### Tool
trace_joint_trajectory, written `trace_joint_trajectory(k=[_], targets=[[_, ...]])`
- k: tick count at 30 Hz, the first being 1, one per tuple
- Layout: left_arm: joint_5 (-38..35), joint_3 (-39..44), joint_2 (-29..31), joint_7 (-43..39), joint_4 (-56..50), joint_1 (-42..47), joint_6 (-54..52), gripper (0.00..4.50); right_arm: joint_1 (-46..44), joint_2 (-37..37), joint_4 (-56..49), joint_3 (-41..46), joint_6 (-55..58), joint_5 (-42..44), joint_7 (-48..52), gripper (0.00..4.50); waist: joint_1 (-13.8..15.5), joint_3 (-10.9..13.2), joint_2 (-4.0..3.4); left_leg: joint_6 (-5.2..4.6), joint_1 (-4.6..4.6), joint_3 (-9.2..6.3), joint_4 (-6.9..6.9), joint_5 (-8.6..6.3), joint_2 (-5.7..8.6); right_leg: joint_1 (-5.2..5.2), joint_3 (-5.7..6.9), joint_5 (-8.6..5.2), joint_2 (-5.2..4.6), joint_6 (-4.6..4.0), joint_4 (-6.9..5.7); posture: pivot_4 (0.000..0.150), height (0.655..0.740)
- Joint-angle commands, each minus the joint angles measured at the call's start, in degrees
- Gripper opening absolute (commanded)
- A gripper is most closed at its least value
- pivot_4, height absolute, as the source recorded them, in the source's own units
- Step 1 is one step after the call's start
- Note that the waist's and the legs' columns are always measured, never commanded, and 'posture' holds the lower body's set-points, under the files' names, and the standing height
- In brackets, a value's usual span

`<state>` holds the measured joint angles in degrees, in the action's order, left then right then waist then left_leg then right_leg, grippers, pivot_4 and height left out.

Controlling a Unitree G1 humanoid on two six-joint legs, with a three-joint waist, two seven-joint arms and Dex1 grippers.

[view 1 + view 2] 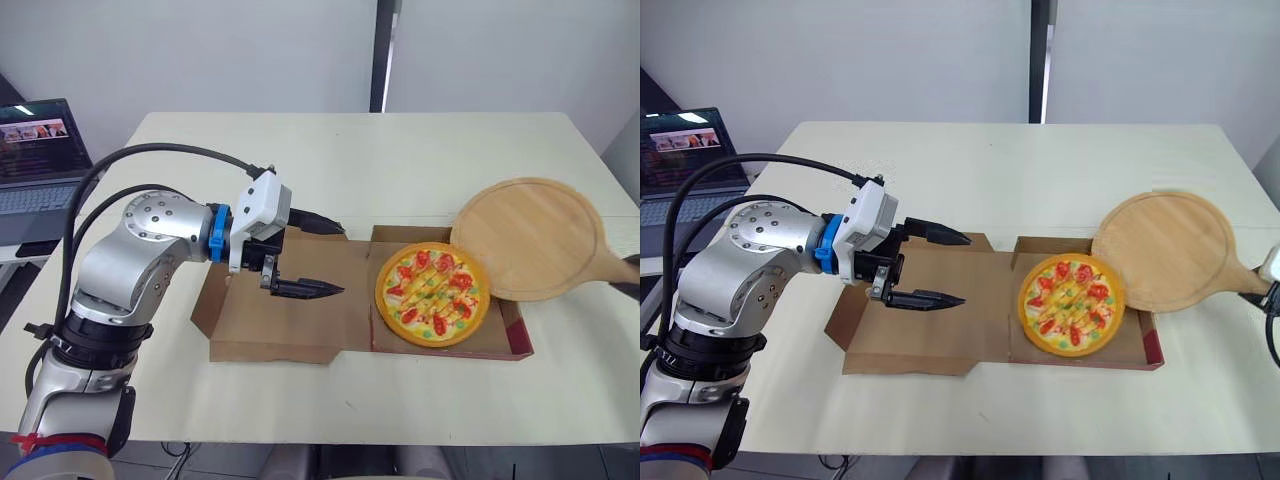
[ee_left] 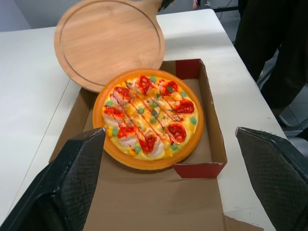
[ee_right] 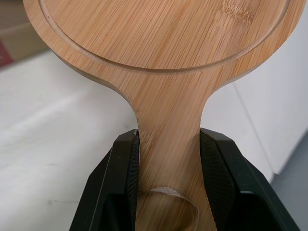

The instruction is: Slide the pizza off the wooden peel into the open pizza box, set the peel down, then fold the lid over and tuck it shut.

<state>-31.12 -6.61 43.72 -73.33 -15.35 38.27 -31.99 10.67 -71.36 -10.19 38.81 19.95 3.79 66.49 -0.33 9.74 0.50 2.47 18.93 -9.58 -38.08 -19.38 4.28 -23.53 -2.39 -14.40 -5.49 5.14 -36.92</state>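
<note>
1. Got pizza [image 1: 432,295] tilted into tray of pizza box [image 1: 517,340], far-R edge still resting on the peel's edge.
2. Holding wooden peel [image 1: 530,235] w/ right gripper [image 3: 169,139]: fingers [image 3: 120,183] clenched on both sides of the handle neck, w/ cord loop [image 3: 168,195] on the handle btwn them.
3. Have peel up off the bench [image 1: 400,150], tilted, w/ round edge over tray's far-R rim, just under pizza's edge. Can't tell if touching the rim.
4. See lid [image 1: 290,335] folded open, flat on bench, L of tray. Not yet shut.
5. Hovering left gripper [image 1: 338,260] above lid, fingers [image 2: 72,183] released, spread wide, pointing toward pizza, grasping nothing.
6. Also spotting open laptop [image 1: 40,150] off to far L past bench edge, and person [image 2: 269,48] in dark clothes beside the bench, seen from L wrist.
</note>
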Motion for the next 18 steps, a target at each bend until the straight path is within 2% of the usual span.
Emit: trace_joint_trajectory(k=[1, 9, 18], targets=[[0.1, 0.3, 0.1, -0.4, -0.4, 0.1, 1.2, 4.5, -2.5, -1.7, 0.9, 5.7, -1.0, 0.0, 0.6, 1.54, 0.0, 0.0, 0.0, 0.0, 0.0, 0.0, 0.0, 0.0, 0.0, 0.0, 0.0, 0.0, 0.0, 0.0, 0.0, 0.15, 0.74], [-0.3, 0.4, -0.7, -0.3, -0.3, 0.1, 1.5, 4.5, -2.8, 2.5, 2.9, 12.2, 5.9, 3.2, 1.9, 1.54, 0.0, 0.0, 0.01, -0.01, 0.01, 0.0, 0.0, -0.01, 0.0, 0.01, -0.01, 0.0, 0.0, -0.01, 0.0, 0.15, 0.74], [-2.2, 0.7, -1.9, 0.6, -1.9, 0.2, 0.0, 4.5, 0.3, 16.5, 1.8, 17.5, 16.6, 7.9, -6.0, 1.54, 0.1, 0.0, 0.0, -0.03, -0.02, 0.03, -0.01, -0.02, 0.01, 0.01, -0.06, 0.01, -0.01, -0.01, -0.02, 0.15, 0.74]])
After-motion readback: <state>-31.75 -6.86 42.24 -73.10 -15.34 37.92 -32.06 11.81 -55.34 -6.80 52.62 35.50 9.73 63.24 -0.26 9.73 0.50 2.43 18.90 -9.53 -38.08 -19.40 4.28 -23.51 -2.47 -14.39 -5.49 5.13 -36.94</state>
